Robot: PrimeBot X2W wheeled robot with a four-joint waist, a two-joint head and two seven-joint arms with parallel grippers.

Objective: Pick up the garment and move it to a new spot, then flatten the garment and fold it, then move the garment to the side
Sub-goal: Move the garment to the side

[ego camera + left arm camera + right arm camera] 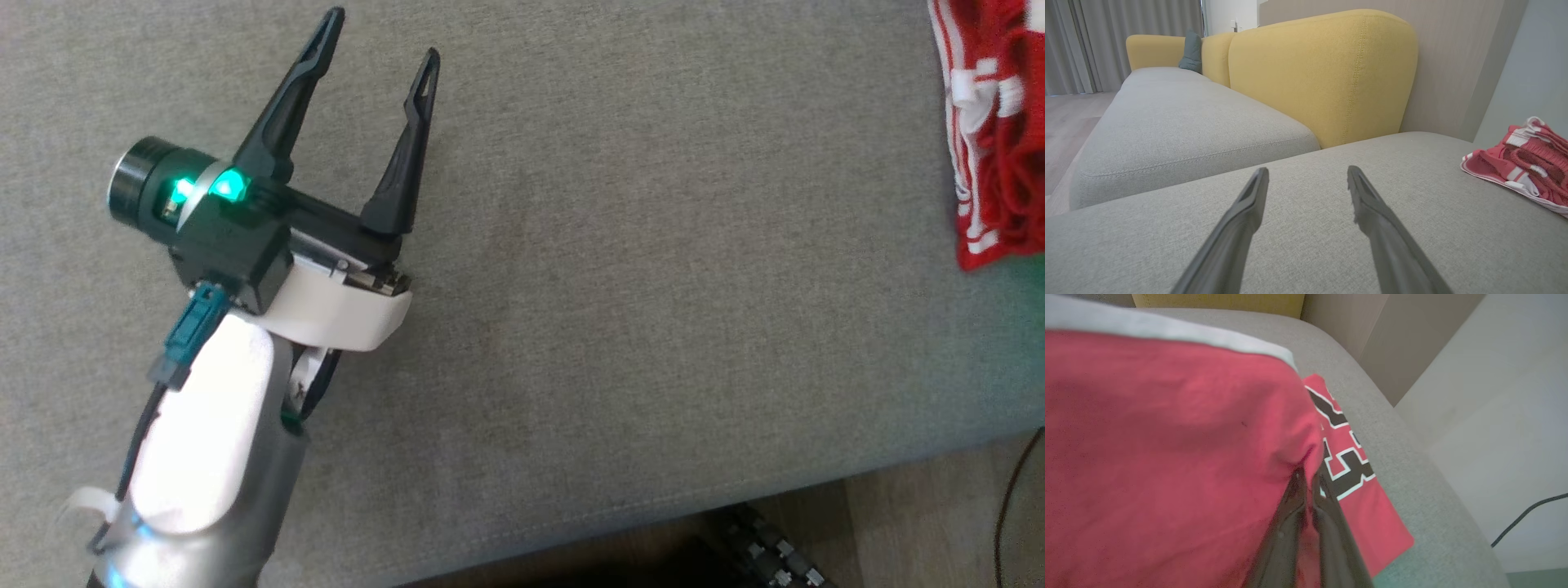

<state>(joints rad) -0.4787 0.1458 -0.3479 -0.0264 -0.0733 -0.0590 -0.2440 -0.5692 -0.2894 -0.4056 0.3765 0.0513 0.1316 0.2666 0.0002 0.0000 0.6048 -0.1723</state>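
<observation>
From the lower left of the head view my left pincer reaches toward the upper left, its fingers spread wide with nothing between them, over the grey cushion. In the right wrist view my right pincer rises from the bottom edge, pressed together on a bunched fold of the red garment. Farther off, the cloth lies on the cushion at the head view's upper right edge.
</observation>
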